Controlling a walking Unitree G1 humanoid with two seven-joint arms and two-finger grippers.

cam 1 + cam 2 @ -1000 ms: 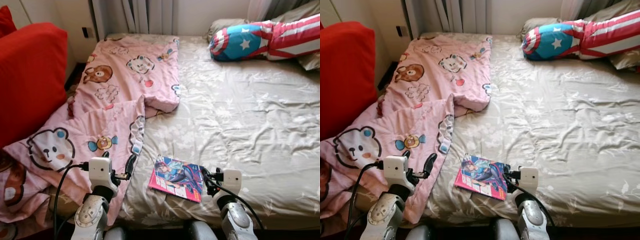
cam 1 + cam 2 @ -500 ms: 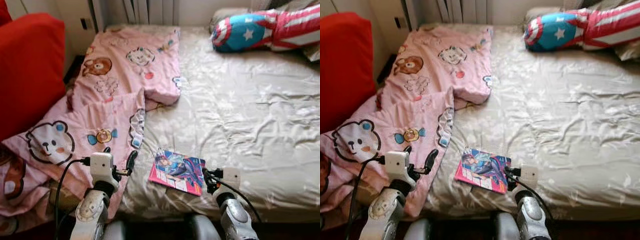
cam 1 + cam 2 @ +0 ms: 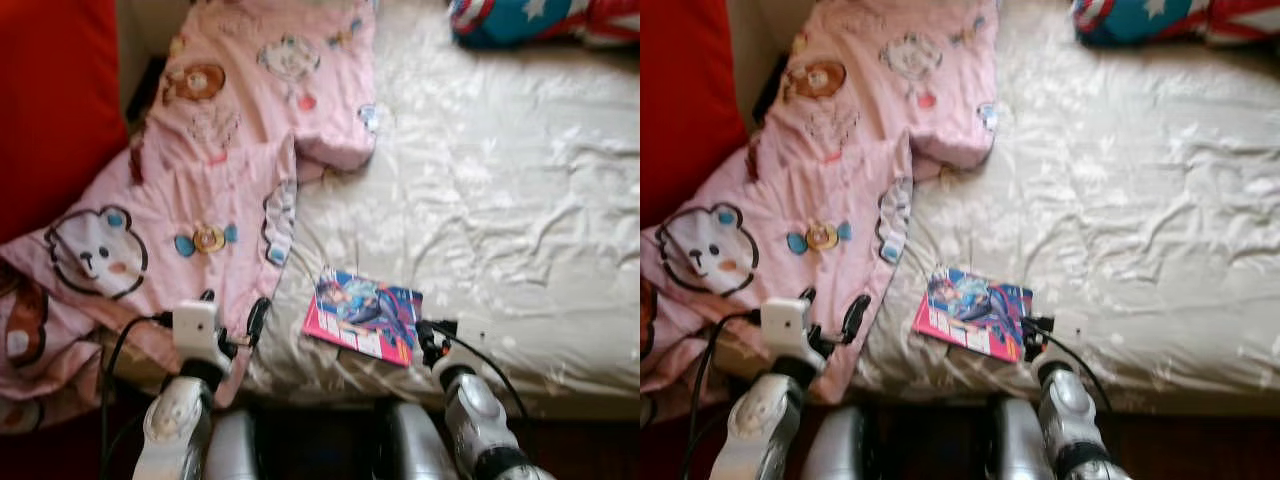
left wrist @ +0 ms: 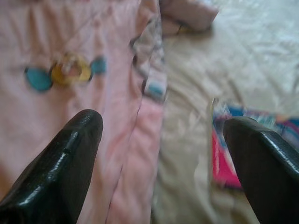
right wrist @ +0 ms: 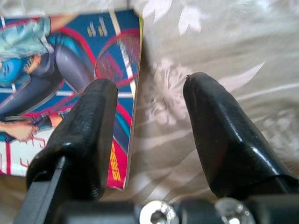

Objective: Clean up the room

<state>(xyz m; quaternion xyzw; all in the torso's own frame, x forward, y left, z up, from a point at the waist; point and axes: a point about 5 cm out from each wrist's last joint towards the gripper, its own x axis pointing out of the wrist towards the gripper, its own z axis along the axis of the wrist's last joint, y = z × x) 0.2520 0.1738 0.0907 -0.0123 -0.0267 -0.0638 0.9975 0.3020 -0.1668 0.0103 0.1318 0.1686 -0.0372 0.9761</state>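
Note:
A colourful magazine [image 3: 363, 315] lies flat near the front edge of the bed [image 3: 500, 220]. My right gripper [image 3: 424, 338] is open just past the magazine's right edge; in the right wrist view one finger [image 5: 84, 126] sits over the cover [image 5: 56, 84] and the other over the beige sheet. My left gripper [image 3: 236, 318] is open above the hem of a pink cartoon-print blanket [image 3: 210, 190], to the left of the magazine [image 4: 229, 158]. Nothing is held.
A red cushion or chair [image 3: 50, 110] stands at the far left. A blue, red and white star-print pillow [image 3: 540, 20] lies at the bed's far end. The pink blanket hangs over the bed's left side.
The head camera has tilted downward and nearer, so the whole scene slid up in the picture. Both arms have moved down beside the magazine; nothing was picked up.

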